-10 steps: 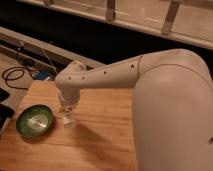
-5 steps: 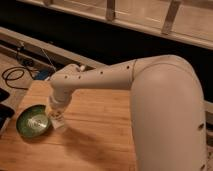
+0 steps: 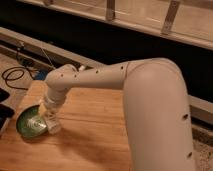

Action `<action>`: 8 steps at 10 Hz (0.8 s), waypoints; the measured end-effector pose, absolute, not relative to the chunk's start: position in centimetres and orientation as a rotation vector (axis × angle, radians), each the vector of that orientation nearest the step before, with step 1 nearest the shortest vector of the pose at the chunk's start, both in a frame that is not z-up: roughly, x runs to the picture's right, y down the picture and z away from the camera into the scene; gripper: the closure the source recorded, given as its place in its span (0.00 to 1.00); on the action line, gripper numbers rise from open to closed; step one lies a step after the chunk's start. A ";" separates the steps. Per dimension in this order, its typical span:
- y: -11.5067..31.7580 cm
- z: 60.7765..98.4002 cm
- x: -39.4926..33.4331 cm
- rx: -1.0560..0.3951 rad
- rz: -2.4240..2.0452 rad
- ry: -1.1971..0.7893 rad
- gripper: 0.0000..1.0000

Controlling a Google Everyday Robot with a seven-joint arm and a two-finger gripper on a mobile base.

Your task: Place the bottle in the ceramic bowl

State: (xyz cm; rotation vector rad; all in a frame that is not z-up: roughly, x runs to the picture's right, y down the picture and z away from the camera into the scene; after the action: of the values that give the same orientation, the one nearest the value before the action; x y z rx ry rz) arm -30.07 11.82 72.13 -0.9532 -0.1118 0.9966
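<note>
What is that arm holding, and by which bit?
The gripper, low at the ceramic bowl's right edge, appears to hold the bottle by its upper end.

One camera sits high above and behind the gripper (the bulky white arm looms nearest), looking down on the light wooden tabletop beneath it.

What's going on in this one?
A single white robot arm reaches down over a wooden table. Its tool is low at the rim of the green ceramic bowl, on the side nearer the arm, with the small pale bottle directly beneath it. The bottle appears to be at the bowl's edge, not yet resting inside, so the placing step looks close but unfinished.
</note>
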 end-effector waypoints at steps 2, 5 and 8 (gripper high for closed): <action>12.0 72.0 -30.8 -0.962 0.987 -0.116 1.00; 12.0 72.0 -30.8 -0.962 0.987 -0.115 1.00; 11.9 72.0 -30.8 -0.961 0.987 -0.116 1.00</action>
State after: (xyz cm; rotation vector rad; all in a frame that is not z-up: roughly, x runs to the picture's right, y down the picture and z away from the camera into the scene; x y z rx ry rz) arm -30.76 11.94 72.04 -0.9613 -0.1163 0.9873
